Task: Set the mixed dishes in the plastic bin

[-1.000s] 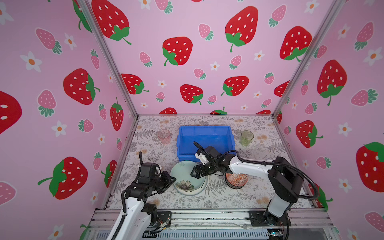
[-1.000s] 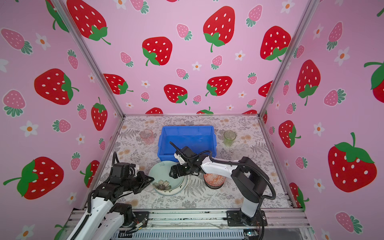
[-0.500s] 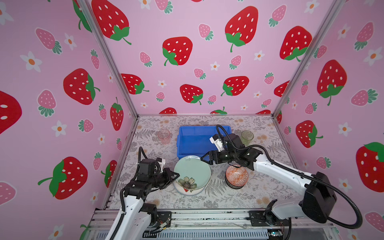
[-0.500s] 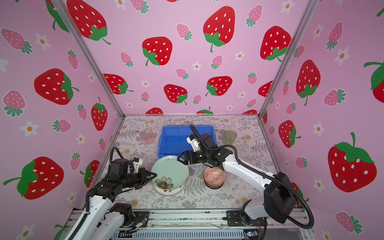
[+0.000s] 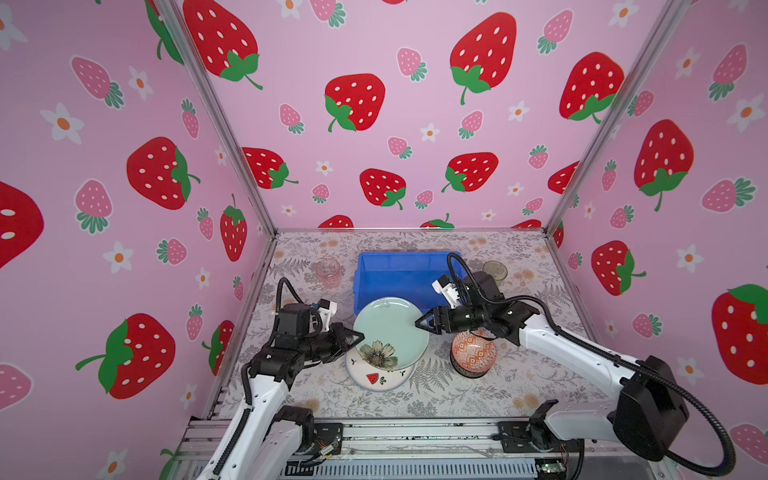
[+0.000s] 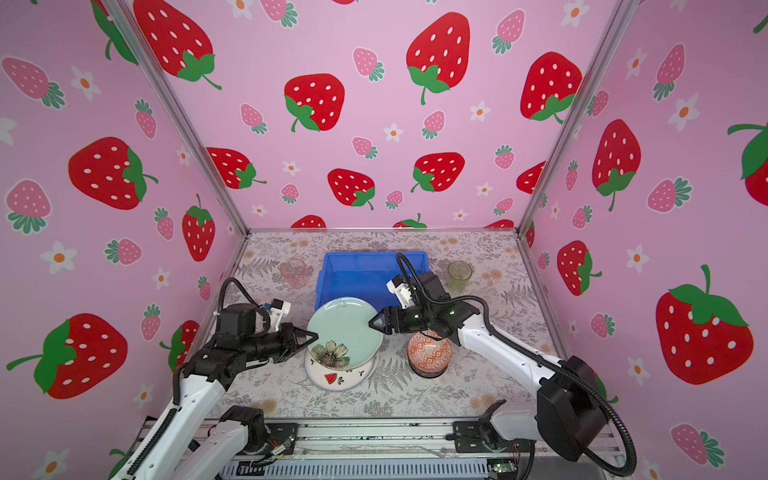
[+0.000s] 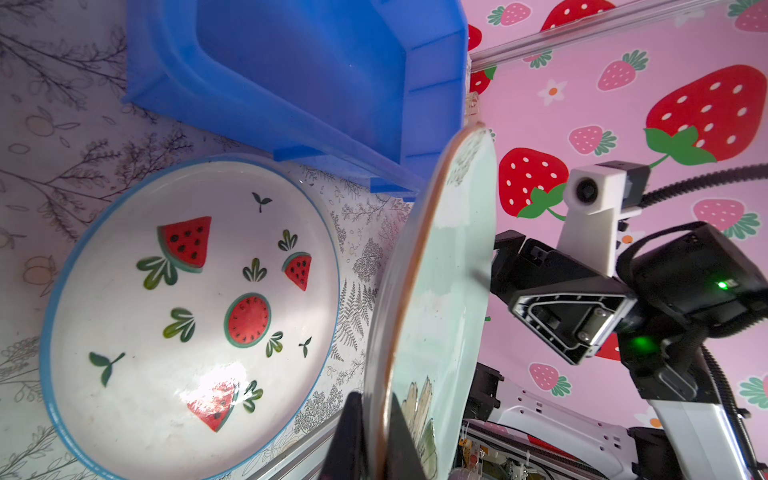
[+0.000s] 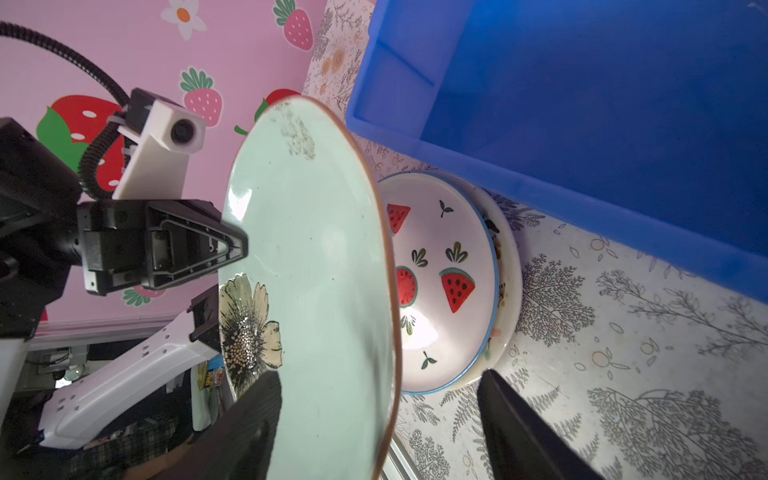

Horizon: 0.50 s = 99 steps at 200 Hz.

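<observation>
Left wrist view: the left hand (image 7: 376, 446) is pinched tight on the rim of the pale green plate (image 7: 440, 291), one finger on each face, and holds the plate up at a tilt. In both top views that grip sits on the plate edge nearest the left arm, beside the painted flower.

Under the left hand and the raised plate, the watermelon plate (image 7: 187, 311) lies flat on the surface (image 5: 457, 395). In the right wrist view a cream plate (image 8: 509, 266) shows beneath it.

The right hand (image 8: 380, 376) is at the opposite edge of the green plate. Its jaws are spread wide with the rim between them. One of the fingers (image 8: 257, 415) lies across the plate's face, but I cannot tell whether it touches.

The blue bin (image 5: 399, 274) sits just beyond both hands. The orange bowl (image 5: 473, 355) stands under the right hand's wrist. A pink cup (image 5: 328, 272) is beyond the left hand and a green cup (image 5: 494, 270) beyond the right.
</observation>
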Motion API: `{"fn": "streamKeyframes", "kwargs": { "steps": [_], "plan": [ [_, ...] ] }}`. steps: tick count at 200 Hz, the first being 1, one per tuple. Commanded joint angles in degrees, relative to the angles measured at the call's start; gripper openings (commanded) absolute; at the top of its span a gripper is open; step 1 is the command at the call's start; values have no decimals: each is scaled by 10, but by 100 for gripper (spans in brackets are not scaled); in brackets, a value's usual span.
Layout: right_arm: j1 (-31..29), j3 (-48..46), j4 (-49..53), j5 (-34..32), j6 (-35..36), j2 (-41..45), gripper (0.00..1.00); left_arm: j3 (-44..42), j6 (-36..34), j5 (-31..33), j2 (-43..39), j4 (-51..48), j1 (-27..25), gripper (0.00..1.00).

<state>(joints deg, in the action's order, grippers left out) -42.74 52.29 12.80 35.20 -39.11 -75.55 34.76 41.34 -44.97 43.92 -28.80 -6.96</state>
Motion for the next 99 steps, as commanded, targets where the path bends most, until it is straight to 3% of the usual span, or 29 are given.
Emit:
{"fn": "streamKeyframes", "kwargs": {
  "steps": [1,69,99],
  "plan": [
    [3,-9,-19,28,0,11,73,43,-25,-77,-3,63,1,0],
    [3,-12,-62,59,-18,4,52,37,-28,-89,1,82,0,0],
    [3,-11,-71,64,-22,-2,38,35,-27,-84,1,82,0,0]
  ]
}}
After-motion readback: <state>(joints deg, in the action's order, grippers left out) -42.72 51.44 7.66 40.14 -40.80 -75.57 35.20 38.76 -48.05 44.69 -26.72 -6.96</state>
